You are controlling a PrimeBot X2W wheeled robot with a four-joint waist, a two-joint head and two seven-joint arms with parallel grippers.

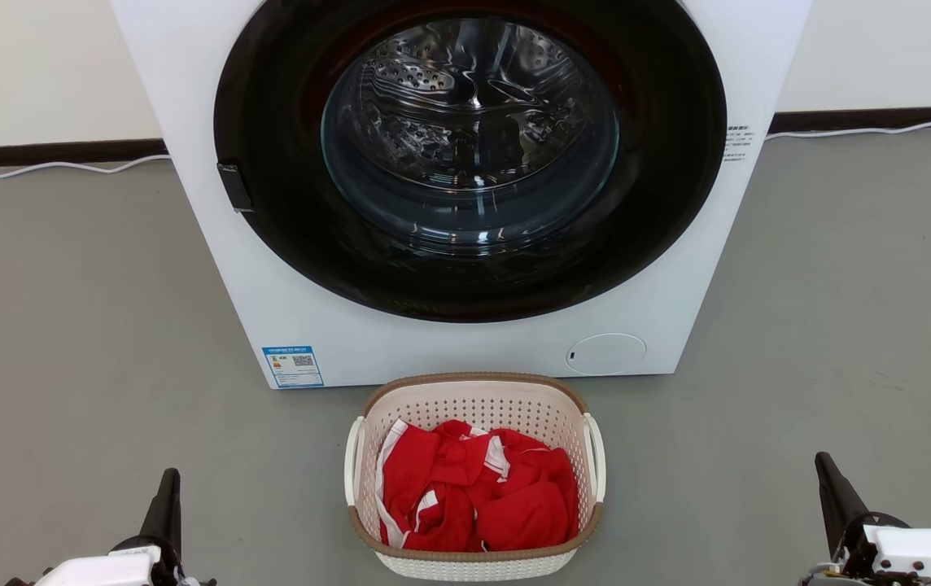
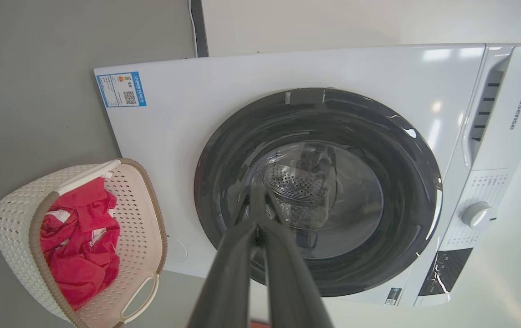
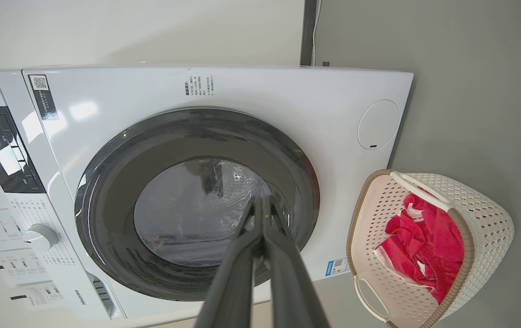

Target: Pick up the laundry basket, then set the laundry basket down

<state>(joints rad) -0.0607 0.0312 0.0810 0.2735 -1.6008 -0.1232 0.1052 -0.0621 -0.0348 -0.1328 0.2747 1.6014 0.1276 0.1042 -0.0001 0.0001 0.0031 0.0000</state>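
The laundry basket (image 1: pixel 474 399), cream-white and perforated with a brown rim, stands on the grey floor just in front of the washing machine, holding red and white clothes (image 1: pixel 474 488). Its white loop handles sit on either side. The left wrist view has the basket (image 2: pixel 10 228) at lower left; in the right wrist view the basket (image 3: pixel 483 214) is at lower right. My left gripper (image 1: pixel 168 492) hangs low to the basket's left, shut and empty, its fingertips (image 2: pixel 257 193) touching. My right gripper (image 1: pixel 832 480) is low to the right, likewise shut with fingertips (image 3: pixel 263 205) together.
A white front-loading washing machine (image 1: pixel 661 268) with a round dark door stands directly behind the basket. A white cable (image 1: pixel 50 167) runs along the wall base on both sides. Grey floor stretches to the left and right of the basket.
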